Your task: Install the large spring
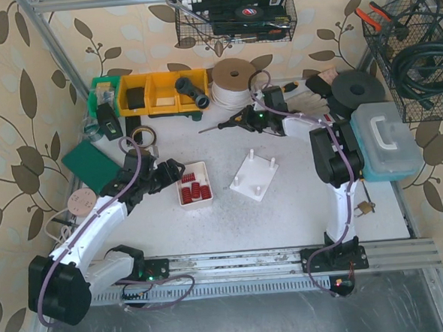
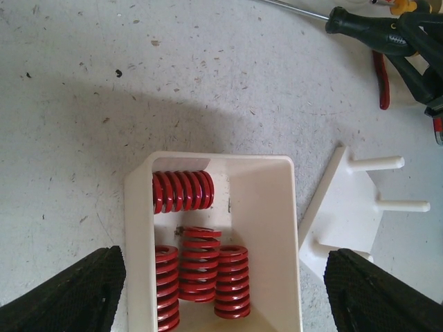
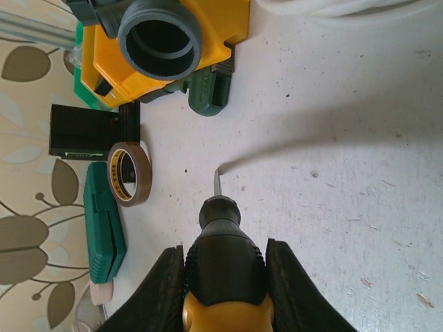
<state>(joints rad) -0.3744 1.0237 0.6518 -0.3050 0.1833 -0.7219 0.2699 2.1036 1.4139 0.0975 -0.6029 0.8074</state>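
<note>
while the left gripper (image 2: pixel 225 294) gapes, red springs (image 2: pixel 200 266) lie beneath it.

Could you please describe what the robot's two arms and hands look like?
Both the left arm and right arm have white links between bulky black joints, with a purplish cable running along each. The left hand and right hand are black; the left's fingers are broad and finely textured.

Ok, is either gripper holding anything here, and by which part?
The right gripper is shut on the screwdriver, gripping its black-and-yellow handle. The left gripper is open above the spring tray, holding nothing.
</note>
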